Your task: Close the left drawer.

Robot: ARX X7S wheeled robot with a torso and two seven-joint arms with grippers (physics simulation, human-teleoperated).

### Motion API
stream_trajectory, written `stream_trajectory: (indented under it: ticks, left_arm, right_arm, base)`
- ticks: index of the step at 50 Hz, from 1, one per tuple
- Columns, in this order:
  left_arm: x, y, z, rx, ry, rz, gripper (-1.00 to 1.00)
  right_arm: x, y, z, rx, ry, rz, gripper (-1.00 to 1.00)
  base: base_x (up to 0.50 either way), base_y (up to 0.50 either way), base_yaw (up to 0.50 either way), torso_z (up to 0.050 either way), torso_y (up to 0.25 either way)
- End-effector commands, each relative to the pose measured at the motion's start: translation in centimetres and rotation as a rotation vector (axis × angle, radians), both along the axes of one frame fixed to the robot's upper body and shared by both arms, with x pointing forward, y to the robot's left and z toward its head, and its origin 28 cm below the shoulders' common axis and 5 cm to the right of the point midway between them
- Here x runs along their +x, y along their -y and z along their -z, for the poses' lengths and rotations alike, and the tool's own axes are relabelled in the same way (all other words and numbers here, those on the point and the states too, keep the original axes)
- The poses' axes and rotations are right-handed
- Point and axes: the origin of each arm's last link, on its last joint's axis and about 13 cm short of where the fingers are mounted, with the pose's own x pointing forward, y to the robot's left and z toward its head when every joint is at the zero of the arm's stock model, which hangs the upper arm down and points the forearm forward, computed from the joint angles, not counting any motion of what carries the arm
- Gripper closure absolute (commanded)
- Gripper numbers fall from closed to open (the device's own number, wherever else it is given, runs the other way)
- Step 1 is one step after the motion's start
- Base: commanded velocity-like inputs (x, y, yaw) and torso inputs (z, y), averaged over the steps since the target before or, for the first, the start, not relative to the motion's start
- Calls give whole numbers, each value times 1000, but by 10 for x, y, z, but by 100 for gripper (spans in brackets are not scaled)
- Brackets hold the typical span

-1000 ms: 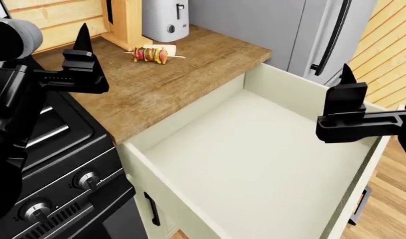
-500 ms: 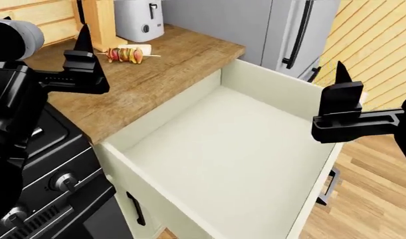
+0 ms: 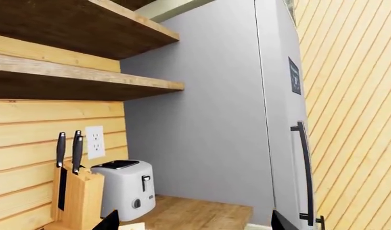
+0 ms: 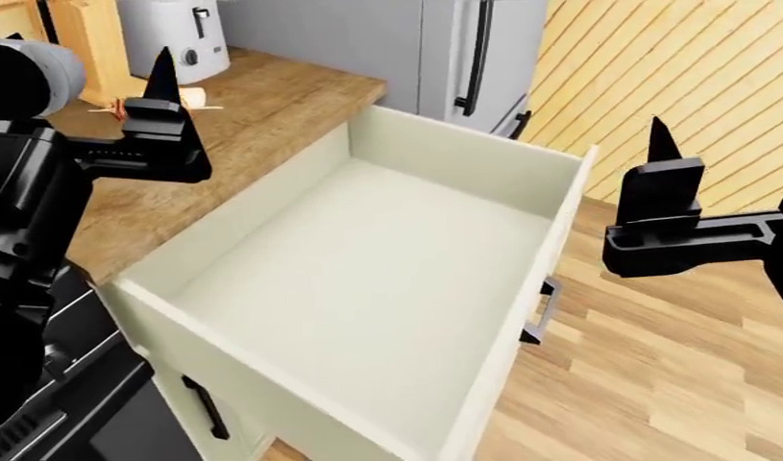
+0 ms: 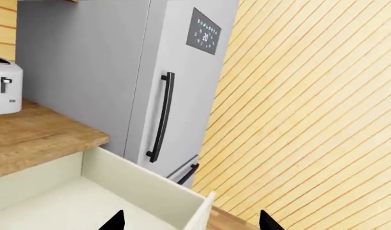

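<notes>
1. Two grippers, neither touching anything: your left gripper [image 4: 160, 115] hangs over the table [image 4: 276, 106] and your right gripper [image 4: 660, 206] hangs beyond the front corner of the left drawer [image 4: 353, 288], over the wooden floor [image 4: 648, 375]. Both sit at the same spots in the head view as a second ago.
2. What changed is the scene around them. Across the last second the drawer, table and fridge [image 4: 455, 48] have slid leftward in the head view, so your base or head has swung. The drawer's front panel and its bar handle [image 4: 541, 312] now show at the right, where before they sat near the frame's edge.
3. For the task, that turn looks like lining up, not closing. The drawer is as far pulled out as it was, its cream inside bare, so you have all of the push left to do.
4. Jaws: in both wrist views only two dark finger tips show at the frame's edge, set well apart with nothing between them, so both pairs read as spread.
5. Hard to make out: the front panel is seen edge-on, so you cannot judge your right gripper's gap to it. The toaster [image 3: 124, 189] and knife block [image 3: 77, 196] are cut off in the head view, and the stove [image 4: 58, 403] is mostly hidden by your left arm.
</notes>
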Motion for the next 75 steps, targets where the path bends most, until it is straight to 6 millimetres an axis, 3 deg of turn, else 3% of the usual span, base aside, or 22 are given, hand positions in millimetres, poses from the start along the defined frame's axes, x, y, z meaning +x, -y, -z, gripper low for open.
stream_trajectory:
  ticks: [1,8,18,41,75]
  left_arm:
    - [1,0,1,0,-2,0,-100]
    - [0,0,1,1,-1,2,-100]
    - [0,0,1,4,-3,3,-100]
    - [0,1,1,7,-5,1,-100]
    - [1,1,3,11,-7,5,-100]
  right_arm:
    - [0,0,0,1,3,0,-100]
    - [2,2,2,6,-17,68,-100]
    - [0,1,2,29,-23,19,-100]
    - [0,1,3,21,-17,12,-100]
    - [2,4,5,-27,-29,51,-100]
  base:
    - [-49,84,-484,0,0]
    - [-11,20,-168,0,0]
    - [23,0,0,0,0]
    - [518,17,0,0,0]
    - [0,0,0,0,0]
